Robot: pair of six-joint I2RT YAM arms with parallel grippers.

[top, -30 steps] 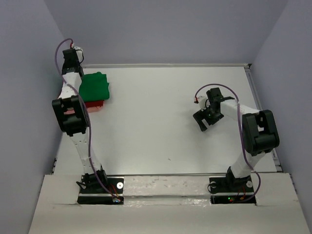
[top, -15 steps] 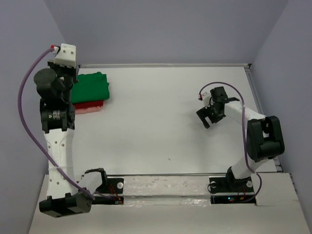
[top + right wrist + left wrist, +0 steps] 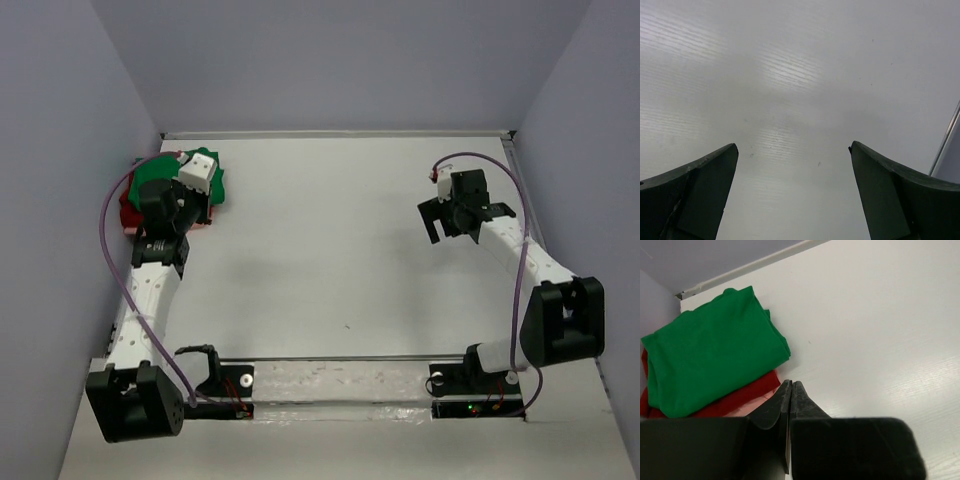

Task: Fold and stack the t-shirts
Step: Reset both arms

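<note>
Three folded t-shirts lie stacked at the table's far left. The bright green t-shirt (image 3: pixel 710 350) is on top (image 3: pixel 152 172). The dark red t-shirt (image 3: pixel 742 394) lies under it (image 3: pixel 128 212). A sliver of the pale pink t-shirt (image 3: pixel 754 405) shows at the bottom. My left gripper (image 3: pixel 791 385) is shut and empty, with its tips by the near right corner of the stack (image 3: pixel 192 205). My right gripper (image 3: pixel 792 150) is open and empty over bare table at the right (image 3: pixel 438 220).
The white table (image 3: pixel 330 240) ends in a raised rail at the back (image 3: pixel 755 262) and along the right side (image 3: pixel 946 145). Grey-violet walls close in on the left, back and right. The arm bases sit at the near edge.
My left arm has risen and now reaches over the stack. My right arm has stretched out towards the back right. The shirts have stayed in place.
</note>
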